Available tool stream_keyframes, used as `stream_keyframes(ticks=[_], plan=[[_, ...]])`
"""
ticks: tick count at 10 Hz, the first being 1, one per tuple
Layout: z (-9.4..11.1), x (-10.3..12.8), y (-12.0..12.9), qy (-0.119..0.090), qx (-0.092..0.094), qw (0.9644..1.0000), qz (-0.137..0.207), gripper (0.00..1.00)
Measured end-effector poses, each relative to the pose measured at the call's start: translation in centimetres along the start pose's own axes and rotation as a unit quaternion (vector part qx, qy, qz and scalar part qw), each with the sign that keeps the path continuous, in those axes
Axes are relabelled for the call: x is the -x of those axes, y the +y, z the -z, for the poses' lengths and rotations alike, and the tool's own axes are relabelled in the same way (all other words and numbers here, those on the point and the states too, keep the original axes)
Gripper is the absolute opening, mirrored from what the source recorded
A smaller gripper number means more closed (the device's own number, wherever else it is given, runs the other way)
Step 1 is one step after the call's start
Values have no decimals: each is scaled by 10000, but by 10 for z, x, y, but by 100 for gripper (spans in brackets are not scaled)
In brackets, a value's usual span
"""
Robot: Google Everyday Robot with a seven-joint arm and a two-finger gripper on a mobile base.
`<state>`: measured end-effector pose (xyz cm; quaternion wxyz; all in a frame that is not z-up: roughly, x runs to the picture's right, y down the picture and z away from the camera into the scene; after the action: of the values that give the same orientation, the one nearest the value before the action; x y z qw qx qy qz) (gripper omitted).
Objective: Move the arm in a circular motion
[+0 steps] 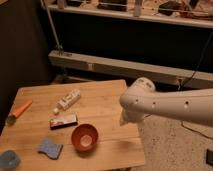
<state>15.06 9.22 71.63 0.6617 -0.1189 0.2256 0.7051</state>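
Note:
The arm [175, 106] is a thick off-white tube with small dark holes, reaching in from the right edge of the camera view. Its rounded joint [141, 94] hangs over the right end of the wooden table [107, 102]. Below that joint a short stub points down toward the tabletop, and the gripper [125, 119] is at its tip, just right of the orange bowl [84, 137]. It holds nothing that I can see.
On the table lie a white bottle [67, 100], a dark snack bar [63, 121], an orange-handled tool [19, 110], a blue sponge [50, 148] and a blue round object [7, 160]. A metal rack [130, 65] stands behind. Speckled floor [170, 150] lies to the right.

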Motion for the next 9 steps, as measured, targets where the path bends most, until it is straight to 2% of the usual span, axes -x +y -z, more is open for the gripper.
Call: stream_keyframes(ticks=[1, 2, 3, 5, 6, 8, 9], plan=[[8, 39, 12, -156, -97, 9998, -68, 65], [17, 74, 37, -223, -151, 9996, -60, 65], [22, 94, 61, -172, -161, 9997, 16, 65], [24, 115, 114, 169, -9, 9997, 154, 65], [23, 118, 155, 523, 256, 9982, 132, 65], [26, 112, 213, 992, 447, 9940, 144, 65], [31, 106, 247, 1151, 449, 9921, 237, 65]])
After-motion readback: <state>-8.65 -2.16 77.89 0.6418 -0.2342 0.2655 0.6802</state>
